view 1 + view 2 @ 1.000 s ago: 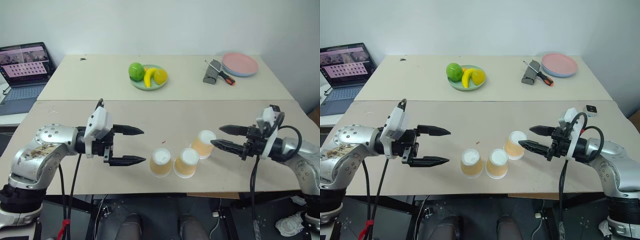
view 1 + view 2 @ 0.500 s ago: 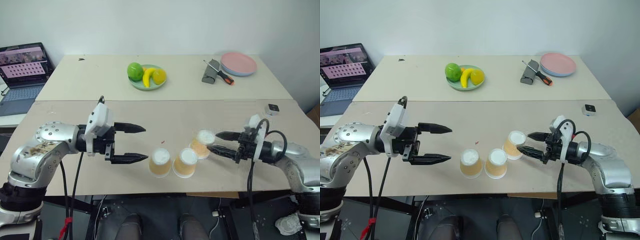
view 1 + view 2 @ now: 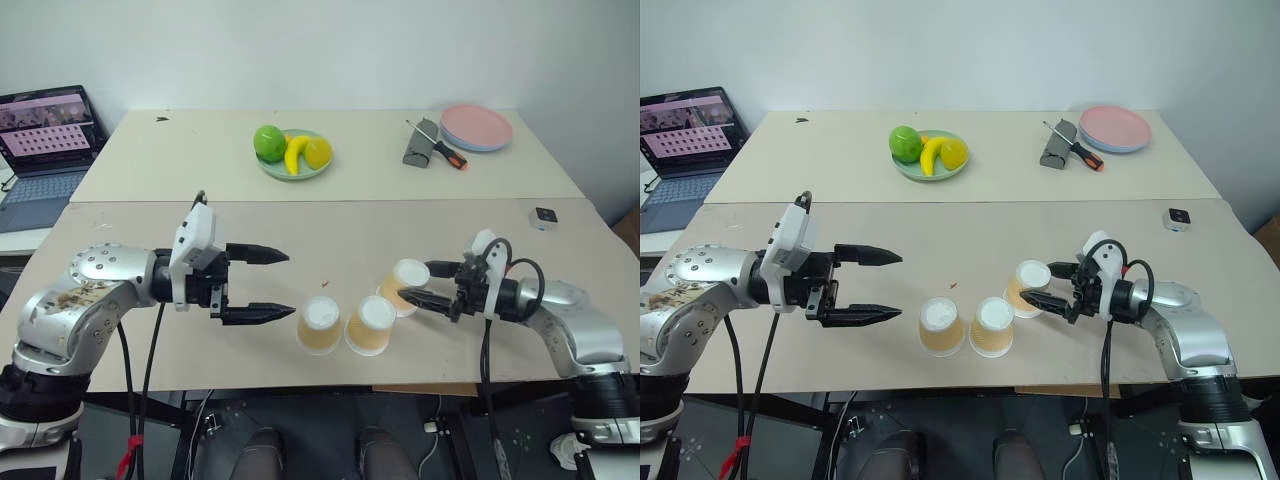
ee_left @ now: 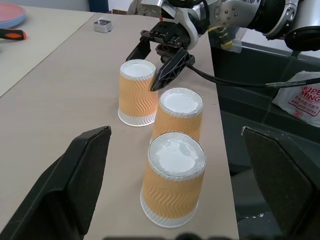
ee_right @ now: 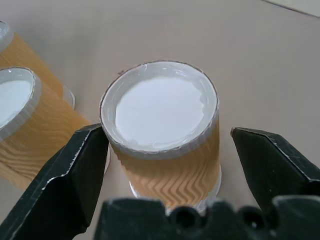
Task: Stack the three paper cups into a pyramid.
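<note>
3 cups stand upside down on the worktop [image 3: 300, 225]. The right gripper [image 3: 432, 284] has its jaws apart around the rightmost cup [image 3: 404, 286] (not pinching). The left gripper [image 3: 272, 284], jaws apart, hangs beside the leftmost cup [image 3: 320, 324].

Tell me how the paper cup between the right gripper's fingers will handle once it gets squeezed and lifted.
The cup is probably very light: thin ribbed paper, standing upside down and empty. Its wall will likely dent under a hard squeeze from the open right gripper. A sideways nudge could tip it or knock it into the neighbouring cup, since it is so light.
</note>
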`<action>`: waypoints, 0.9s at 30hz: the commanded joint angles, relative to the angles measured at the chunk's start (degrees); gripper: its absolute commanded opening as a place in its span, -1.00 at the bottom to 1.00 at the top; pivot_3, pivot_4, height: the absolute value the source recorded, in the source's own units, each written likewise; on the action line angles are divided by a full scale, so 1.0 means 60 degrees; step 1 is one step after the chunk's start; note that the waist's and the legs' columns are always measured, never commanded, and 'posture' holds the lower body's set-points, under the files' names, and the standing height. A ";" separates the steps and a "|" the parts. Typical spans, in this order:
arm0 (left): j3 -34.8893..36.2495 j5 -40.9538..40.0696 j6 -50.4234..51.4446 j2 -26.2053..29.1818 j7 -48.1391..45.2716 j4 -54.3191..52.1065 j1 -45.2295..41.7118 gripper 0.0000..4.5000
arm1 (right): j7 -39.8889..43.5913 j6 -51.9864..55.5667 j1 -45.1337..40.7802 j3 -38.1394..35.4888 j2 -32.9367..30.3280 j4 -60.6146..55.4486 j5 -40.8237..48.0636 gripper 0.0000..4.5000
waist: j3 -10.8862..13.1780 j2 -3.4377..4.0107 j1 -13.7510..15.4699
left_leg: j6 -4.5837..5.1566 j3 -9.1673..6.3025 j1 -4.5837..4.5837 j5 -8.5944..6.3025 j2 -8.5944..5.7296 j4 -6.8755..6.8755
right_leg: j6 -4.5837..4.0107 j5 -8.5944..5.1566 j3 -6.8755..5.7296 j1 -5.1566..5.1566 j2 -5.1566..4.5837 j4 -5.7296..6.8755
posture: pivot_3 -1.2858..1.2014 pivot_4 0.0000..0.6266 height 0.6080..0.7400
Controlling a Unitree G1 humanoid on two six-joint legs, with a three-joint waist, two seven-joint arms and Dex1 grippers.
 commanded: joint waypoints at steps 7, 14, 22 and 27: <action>0.0225 -0.0062 -0.0092 0.0100 0.0042 -0.0161 -0.0150 0.99 | -0.0035 -0.0165 -0.0218 -0.0066 0.0027 -0.0103 -0.0120 1.00 | 0.0000 0.0000 0.0002 | 0.0000 0.0001 0.0000 0.0000 0.0000 0.0001 | 0.0000 0.0000 0.0000 0.0000 0.0000 0.0002 | 0.03 -0.52 1.00; 0.0183 0.0008 -0.0116 0.0091 0.0062 -0.0143 -0.0106 1.00 | -0.0053 -0.0159 -0.0139 -0.0058 0.0113 -0.0299 -0.0128 0.42 | 0.0000 0.0000 0.0000 | 0.0000 0.0000 0.0000 0.0000 0.0000 0.0000 | 0.0000 0.0000 0.0000 0.0000 0.0000 0.0002 | 0.03 -0.52 1.00; 0.0115 0.0033 -0.0121 0.0062 0.0088 -0.0181 -0.0029 1.00 | -0.0133 -0.0077 -0.0196 -0.0089 0.0052 -0.0542 -0.0147 0.12 | 0.0000 0.0000 0.0001 | 0.0000 0.0000 0.0000 0.0000 0.0000 0.0000 | 0.0000 0.0000 0.0000 0.0000 0.0000 0.0001 | 0.03 -0.52 1.00; -0.0011 0.0125 -0.0161 -0.0024 0.0168 -0.0182 0.0079 1.00 | -0.0064 0.0587 -0.0606 -0.0644 -0.0232 -0.1636 0.0639 0.12 | 0.0002 0.0003 -0.0004 | 0.0000 0.0000 -0.0001 0.0000 0.0000 0.0000 | 0.0000 0.0000 -0.0001 -0.0003 0.0000 0.0003 | 0.03 -0.52 1.00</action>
